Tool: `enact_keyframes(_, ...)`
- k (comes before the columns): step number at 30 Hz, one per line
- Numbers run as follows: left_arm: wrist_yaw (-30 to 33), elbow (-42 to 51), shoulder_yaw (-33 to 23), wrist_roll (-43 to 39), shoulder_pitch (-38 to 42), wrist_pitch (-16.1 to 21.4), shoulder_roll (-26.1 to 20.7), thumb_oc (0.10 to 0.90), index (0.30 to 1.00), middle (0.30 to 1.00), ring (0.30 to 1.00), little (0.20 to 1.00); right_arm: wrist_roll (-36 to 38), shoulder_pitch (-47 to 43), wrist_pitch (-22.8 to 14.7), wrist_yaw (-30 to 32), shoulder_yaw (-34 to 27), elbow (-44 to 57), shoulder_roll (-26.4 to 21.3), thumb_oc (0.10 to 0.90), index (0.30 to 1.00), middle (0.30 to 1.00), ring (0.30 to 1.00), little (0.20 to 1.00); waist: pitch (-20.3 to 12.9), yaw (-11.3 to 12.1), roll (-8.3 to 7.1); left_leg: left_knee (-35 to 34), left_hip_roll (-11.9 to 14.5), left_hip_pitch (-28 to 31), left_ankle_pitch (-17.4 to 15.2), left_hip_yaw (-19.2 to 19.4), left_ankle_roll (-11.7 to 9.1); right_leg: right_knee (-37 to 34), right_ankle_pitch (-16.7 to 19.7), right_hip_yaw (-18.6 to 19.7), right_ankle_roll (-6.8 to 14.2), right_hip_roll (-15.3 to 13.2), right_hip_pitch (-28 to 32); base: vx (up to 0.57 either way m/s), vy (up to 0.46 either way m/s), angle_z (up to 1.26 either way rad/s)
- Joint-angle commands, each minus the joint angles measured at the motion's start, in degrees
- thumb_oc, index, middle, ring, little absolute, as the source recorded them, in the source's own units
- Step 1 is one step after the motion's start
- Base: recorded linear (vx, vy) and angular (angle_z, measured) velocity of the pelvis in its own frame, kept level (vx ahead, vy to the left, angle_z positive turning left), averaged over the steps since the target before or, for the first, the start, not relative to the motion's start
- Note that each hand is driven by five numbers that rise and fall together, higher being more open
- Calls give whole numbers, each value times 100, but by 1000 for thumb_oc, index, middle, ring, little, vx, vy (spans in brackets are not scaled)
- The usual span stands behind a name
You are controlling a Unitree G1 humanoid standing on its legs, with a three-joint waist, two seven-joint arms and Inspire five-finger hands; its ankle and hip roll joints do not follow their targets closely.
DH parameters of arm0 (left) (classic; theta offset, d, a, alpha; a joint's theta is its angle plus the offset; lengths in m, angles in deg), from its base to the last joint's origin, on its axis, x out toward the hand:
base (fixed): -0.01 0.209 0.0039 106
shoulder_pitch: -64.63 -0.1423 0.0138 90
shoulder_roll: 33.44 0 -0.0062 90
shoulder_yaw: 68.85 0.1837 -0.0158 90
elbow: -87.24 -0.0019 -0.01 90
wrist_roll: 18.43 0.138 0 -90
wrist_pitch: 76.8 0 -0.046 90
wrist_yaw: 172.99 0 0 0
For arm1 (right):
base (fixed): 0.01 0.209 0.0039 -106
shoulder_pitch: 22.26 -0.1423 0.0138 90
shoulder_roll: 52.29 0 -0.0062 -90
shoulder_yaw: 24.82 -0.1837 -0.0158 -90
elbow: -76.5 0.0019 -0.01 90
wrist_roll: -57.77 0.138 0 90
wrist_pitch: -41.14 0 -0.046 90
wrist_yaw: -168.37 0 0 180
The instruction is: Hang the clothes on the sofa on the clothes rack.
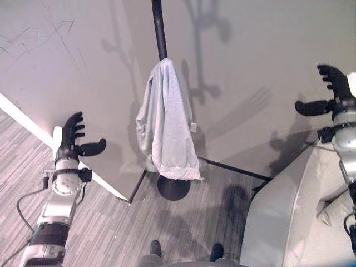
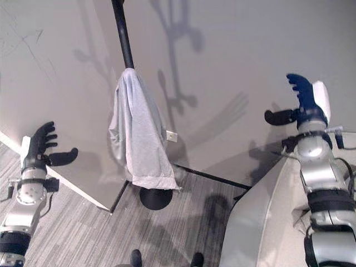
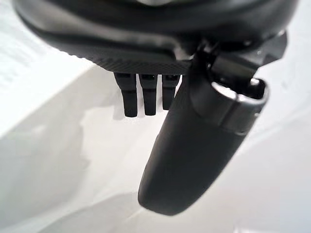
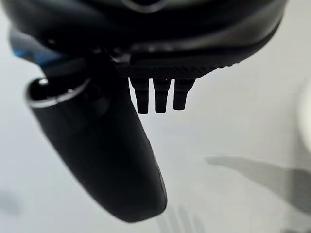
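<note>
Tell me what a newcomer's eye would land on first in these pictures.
First, the pale grey garment draped over the black clothes rack, hanging down to just above the rack's round base, in the middle against the light wall. Next, the two dark hands raised with nothing in them: the left hand low on the left, and the right hand higher on the right above the white sofa.

Silver-grey arms, dark left hand, dark right hand, white cover on the back of each hand
</note>
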Motion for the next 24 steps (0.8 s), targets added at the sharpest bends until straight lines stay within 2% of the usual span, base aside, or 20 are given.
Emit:
enact_keyframes(1,-13,372,-739,-143,-253,318,-424,800,900,900,900,900,-83,256,-449,60,-619,701,69,800,900,900,900,900,-405,112,-393,26,76,374,-824,271,-165,50,-225,-144,200,-324,195,0,0,0)
enact_keyframes(2,-15,386,-722,-142,-264,314,-430,800,900,900,900,900,-91,323,-438,53,-667,742,81,800,900,900,900,900,-420,128,-402,26,76,373,-825,268,-165,50,-226,-146,201,-325,196,0,0,0)
enact_keyframes(4,-179,360,-659,-233,-517,347,-164,800,900,900,900,900,173,821,-565,-45,-927,856,519,800,900,900,900,900,-389,81,-379,26,64,374,-837,271,-143,50,-215,-135,196,-352,198,0,0,0)
enact_keyframes(5,-334,318,-573,-253,-673,357,0,800,900,900,900,900,265,1105,-612,-126,-1038,865,763,800,900,900,900,900,-376,56,-369,26,58,375,-842,274,-130,50,-211,-133,193,-366,201,0,0,0)
enact_keyframes(6,-600,101,-488,-673,-920,383,401,800,900,900,900,900,341,1581,-676,-338,-1018,918,1299,800,900,900,900,900,-329,-5,-340,26,42,381,-848,289,-102,50,-192,-120,180,-386,196,0,0,0)
enact_keyframes(7,-744,-46,-435,-750,-1039,382,567,800,900,900,900,900,314,1812,-671,-444,-1053,935,1527,800,900,900,900,900,-337,-23,-333,26,34,393,-859,289,-88,50,-191,-123,177,-394,212,0,0,0)
enact_keyframes(9,-882,-357,-237,-724,-1221,338,928,800,900,900,900,900,307,2145,-737,-575,-918,724,2023,800,900,900,900,900,-326,-71,-307,26,18,413,-872,296,-64,50,-184,-116,167,-419,223,3,3,2)
enact_keyframes(11,-959,-489,-190,-658,-1307,313,1041,800,900,900,900,900,234,2288,-715,-625,-875,667,2203,800,900,900,900,900,-319,-85,-297,26,10,422,-883,295,-54,50,-181,-114,166,-429,229,0,0,0)
enact_keyframes(13,-1001,-1242,90,-941,-1366,234,1510,800,900,900,900,900,361,2579,-716,-677,-558,177,2726,800,900,900,900,900,-279,-136,-263,26,-26,445,-874,310,-29,50,-170,-99,154,-443,245,0,0,0)
enact_keyframes(15,-1027,-1404,202,-858,-1399,224,1567,800,900,900,900,900,355,2695,-698,-701,-492,27,2879,800,900,900,900,900,-272,-152,-252,26,-38,446,-872,308,-25,50,-172,-90,151,-448,248,-6,9,-2)
enact_keyframes(16,-1064,-1867,465,-729,-1386,185,1668,800,900,900,900,900,452,2817,-679,-638,-309,-563,3184,800,900,900,900,900,-251,-205,-231,26,-61,455,-867,317,-19,50,-161,-78,149,-460,250,0,0,0)
enact_keyframes(18,-1044,-2433,706,-483,-1326,170,1728,800,900,900,900,900,495,2855,-630,-492,-143,-1272,3419,800,900,900,900,900,-226,-262,-216,26,-78,459,-870,333,-16,50,-144,-60,150,-476,244,0,0,0)
enact_keyframes(20,-1015,-2704,782,-420,-1261,172,1776,800,900,900,900,900,504,2820,-594,-428,-91,-1636,3494,800,900,900,900,900,-215,-288,-210,26,-83,462,-872,340,-15,50,-134,-46,153,-480,240,0,0,0)
enact_keyframes(21,-894,-3252,955,-260,-1126,179,1859,800,900,900,900,900,577,2757,-541,-297,12,-2283,3645,800,900,900,900,900,-193,-337,-209,26,-96,465,-877,344,-8,50,-111,-30,150,-491,223,-10,7,-7)
enact_keyframes(22,-893,-3259,954,-260,-1119,184,1861,800,900,900,900,900,579,2750,-545,-297,12,-2289,3644,800,900,900,900,900,-189,-337,-209,26,-96,466,-877,344,-8,50,-111,-29,150,-491,223,-15,15,-8)
enact_keyframes(24,-768,-4073,1165,-10,-929,161,1942,800,900,900,900,900,993,2733,-503,-197,-22,-3047,3829,800,900,900,900,900,-189,-409,-203,26,-118,489,-898,372,-2,50,-80,-16,160,-519,226,-3,19,-8)
